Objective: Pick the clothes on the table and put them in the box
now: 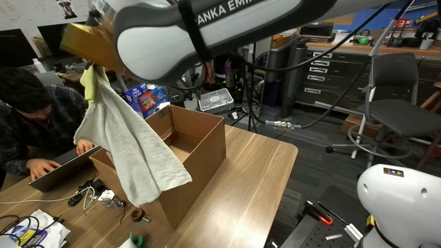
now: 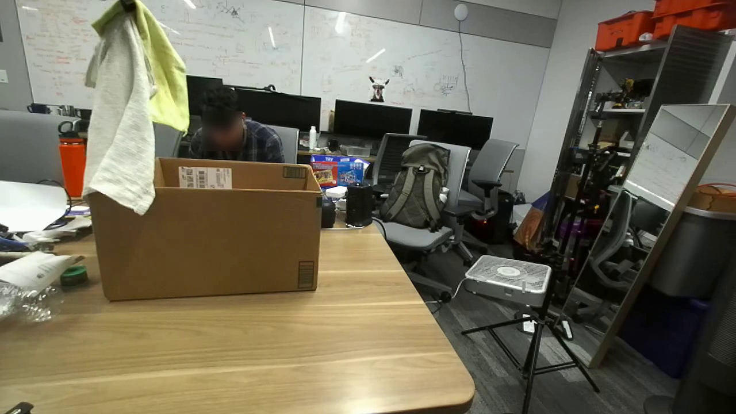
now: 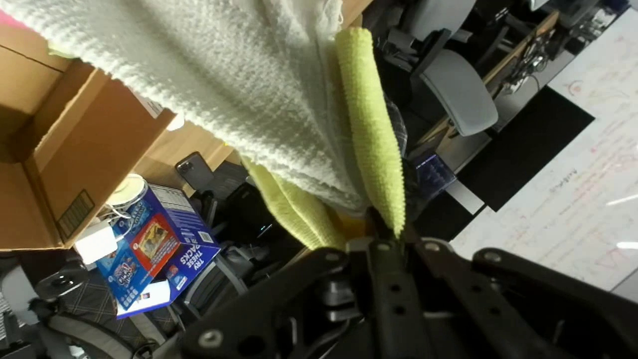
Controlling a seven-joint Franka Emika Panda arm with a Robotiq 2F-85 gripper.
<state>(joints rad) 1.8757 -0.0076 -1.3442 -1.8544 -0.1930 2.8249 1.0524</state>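
Note:
A whitish cloth [image 1: 127, 137] and a yellow-green cloth [image 1: 90, 84] hang together from my gripper [image 1: 89, 64]. They also hang in an exterior view, white [image 2: 121, 115] beside yellow-green [image 2: 167, 80], with only a dark fingertip [image 2: 127, 4] at the top. In the wrist view my gripper [image 3: 384, 227] is shut on the gathered cloths, white [image 3: 239, 99] and yellow-green [image 3: 376, 134]. The open cardboard box [image 1: 200, 172] stands on the table [image 2: 276, 351]. The cloths overlap one end of the box in both exterior views; I cannot tell whether they touch it. Part of the box's inside is hidden.
A person with a laptop [image 1: 65, 168] sits behind the box. Cables, a tape roll [image 1: 137, 214] and packaging [image 2: 34, 273] lie on the table beside the box. A blue snack carton [image 3: 154, 249] stands past the box. A bit of pink [image 3: 10, 20] shows at the wrist view's edge.

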